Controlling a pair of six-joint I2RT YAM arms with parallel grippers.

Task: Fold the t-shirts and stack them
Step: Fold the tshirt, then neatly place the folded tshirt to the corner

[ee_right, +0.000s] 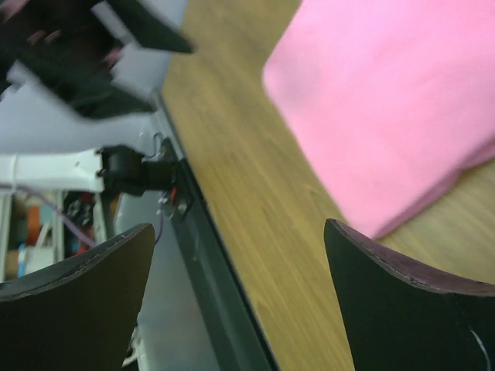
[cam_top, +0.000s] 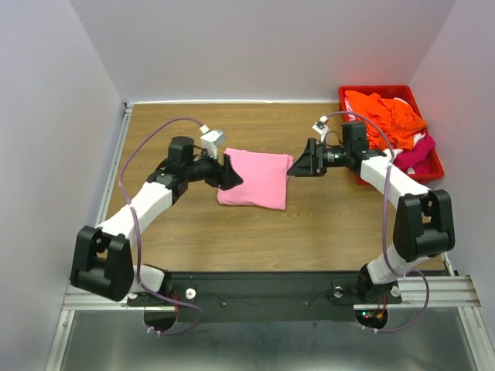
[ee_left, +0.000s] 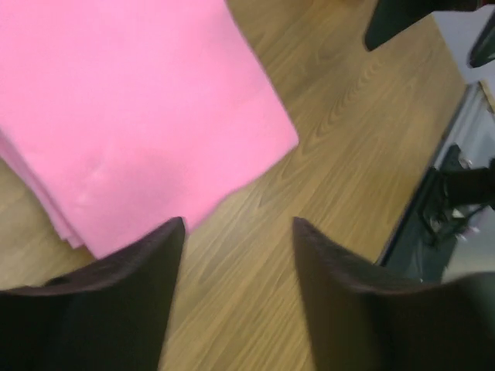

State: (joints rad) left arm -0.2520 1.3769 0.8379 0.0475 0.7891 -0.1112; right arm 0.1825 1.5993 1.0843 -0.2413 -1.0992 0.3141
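One folded pink t-shirt (cam_top: 253,178) lies at the middle of the table (cam_top: 325,232). At its left edge the left gripper (cam_top: 230,173), and at its right edge the right gripper (cam_top: 296,166), both gape empty. An orange t-shirt (cam_top: 387,116) and a magenta t-shirt (cam_top: 420,151) sit in the red bin (cam_top: 375,89), far right.

The folded pink t-shirt (cam_top: 251,179) fills the middle of the table (cam_top: 309,232). The left gripper (cam_top: 230,171) and right gripper (cam_top: 297,166) crowd its 2 side edges. A hand could pass over the bare wood in front and behind. The red bin (cam_top: 349,94) blocks the far right corner.
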